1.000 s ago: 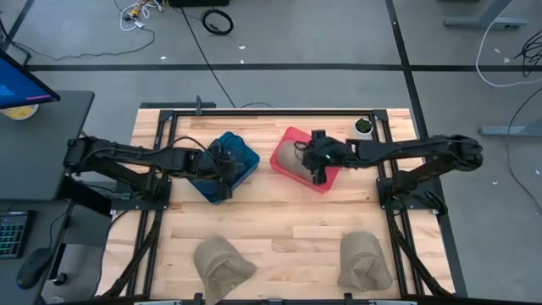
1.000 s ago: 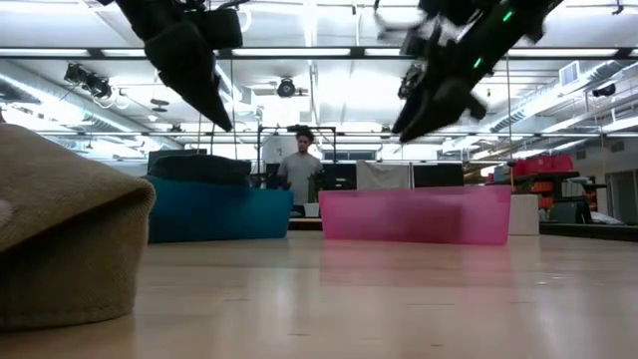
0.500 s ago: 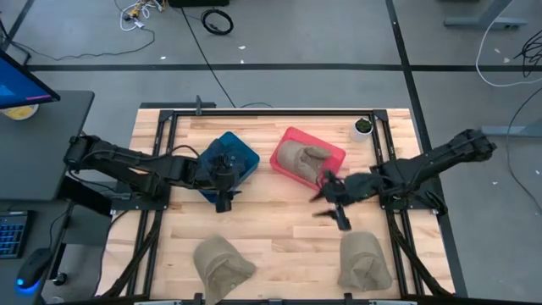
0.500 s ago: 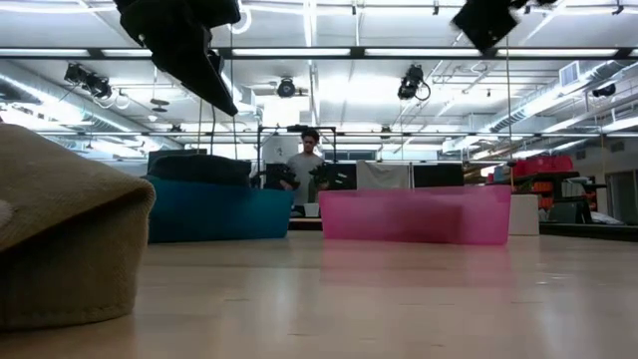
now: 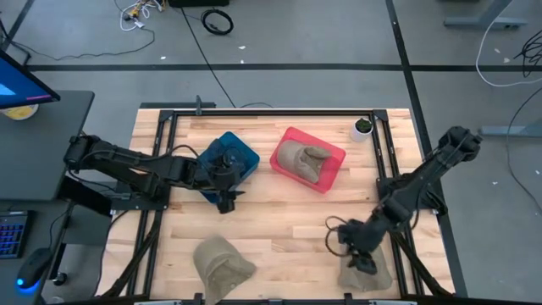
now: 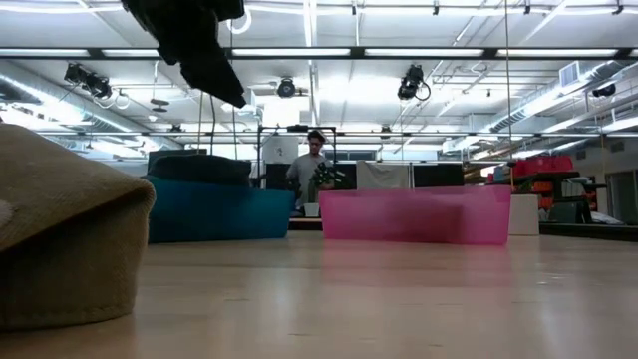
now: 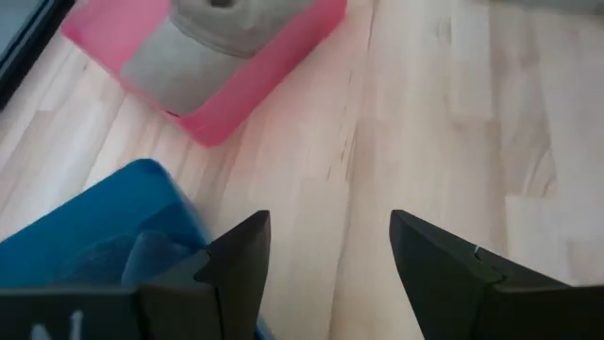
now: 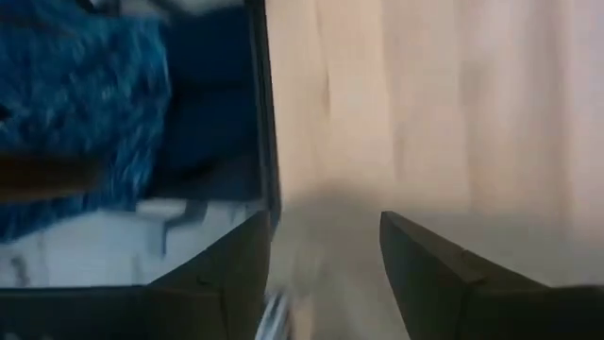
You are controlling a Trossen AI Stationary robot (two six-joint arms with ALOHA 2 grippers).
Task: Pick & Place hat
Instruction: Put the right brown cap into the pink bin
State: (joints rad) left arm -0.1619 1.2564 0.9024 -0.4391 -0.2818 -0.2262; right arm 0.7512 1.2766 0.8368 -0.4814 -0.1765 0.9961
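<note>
A tan hat (image 5: 305, 158) lies in the pink bin (image 5: 335, 154); the left wrist view shows this hat (image 7: 203, 42) and the bin (image 7: 260, 85) too. A dark hat fills the blue bin (image 5: 241, 157). Two more tan hats rest on the table near its near edge, a left one (image 5: 222, 260) and a right one (image 5: 366, 273). My left gripper (image 5: 226, 202) (image 7: 330, 219) is open, just on the near side of the blue bin. My right gripper (image 5: 361, 257) (image 8: 324, 227) is open over the right tan hat's far end; whether it touches, I cannot tell.
The left tan hat (image 6: 60, 239) fills the low view's left foreground, with the blue bin (image 6: 214, 214) and pink bin (image 6: 414, 214) behind it. A small white cup (image 5: 362, 127) stands at the far right corner. Bare wood (image 5: 288, 224) lies between the bins and the near hats.
My right gripper has left the pink bin, where the tan hat stays, swung toward the table's near edge and is now over the right tan hat. My left gripper has drawn back from over the blue bin toward the near edge.
</note>
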